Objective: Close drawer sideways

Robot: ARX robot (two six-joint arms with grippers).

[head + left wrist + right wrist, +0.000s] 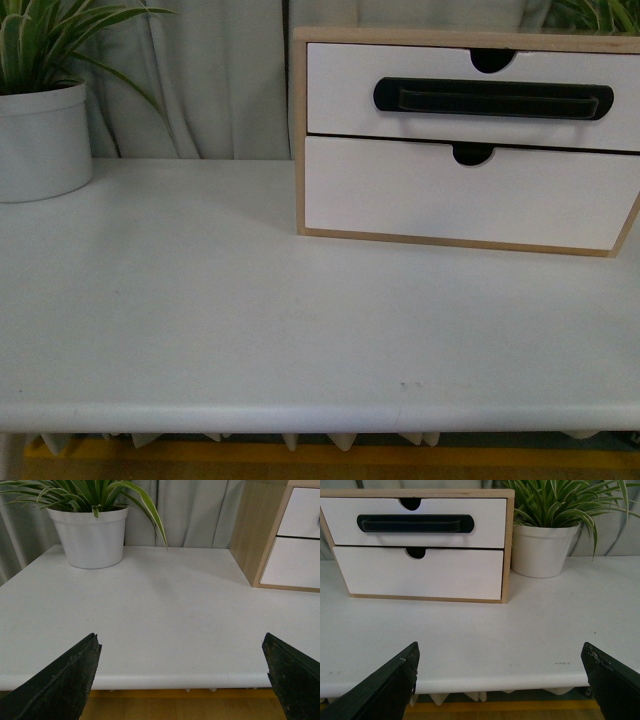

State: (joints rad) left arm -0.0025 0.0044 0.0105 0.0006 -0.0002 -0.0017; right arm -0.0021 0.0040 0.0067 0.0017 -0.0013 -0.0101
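The drawer point(350, 90) is the upper, white-fronted one with a long black bar handle point(493, 98) and a half-round notch in its top edge. It sits in a light-wood cabinet point(300, 130) at the back right of the table. Its front is flush with the lower one. It also shows in the right wrist view point(490, 522), and a corner of it shows in the left wrist view point(305, 512). My left gripper point(180, 645) and right gripper point(500, 650) are open and empty, hovering at the table's front edge, far from the cabinet. Neither shows in the front view.
A plain white drawer point(460, 200) without a handle sits below. A white plant pot point(40, 140) stands at the back left of the white table point(250, 320). Another pot point(542, 550) stands on the cabinet's other side. Curtains hang behind.
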